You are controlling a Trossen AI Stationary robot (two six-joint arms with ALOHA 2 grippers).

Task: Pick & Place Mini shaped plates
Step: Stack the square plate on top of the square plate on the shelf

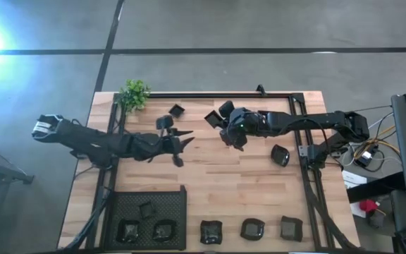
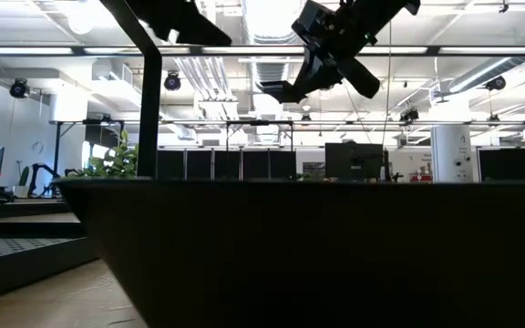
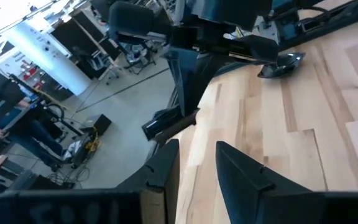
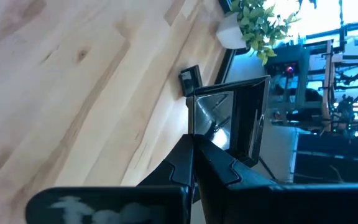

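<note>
My right gripper (image 1: 222,125) is over the table's far middle, shut on a square glossy black mini plate (image 4: 229,118), which also shows in the high view (image 1: 213,118) and the low view (image 2: 279,91). My left gripper (image 1: 183,147) is open and empty, raised over the table's middle left; its fingers show apart in the left wrist view (image 3: 194,165). One small plate (image 1: 177,110) lies flat near the plant, and another (image 1: 280,155) lies at the right. Three more plates (image 1: 252,228) lie along the near edge. My right gripper pinches the square plate's rim (image 4: 194,135) between its two fingers, at one edge. The plate stands out beyond the fingertips, tilted and lifted clear of the table.
A black mesh tray (image 1: 122,203) at the near left holds three dark plates. A small green plant (image 1: 134,93) stands at the far left corner. A black frame (image 1: 298,120) runs along the table's sides. Bare wood lies in the middle.
</note>
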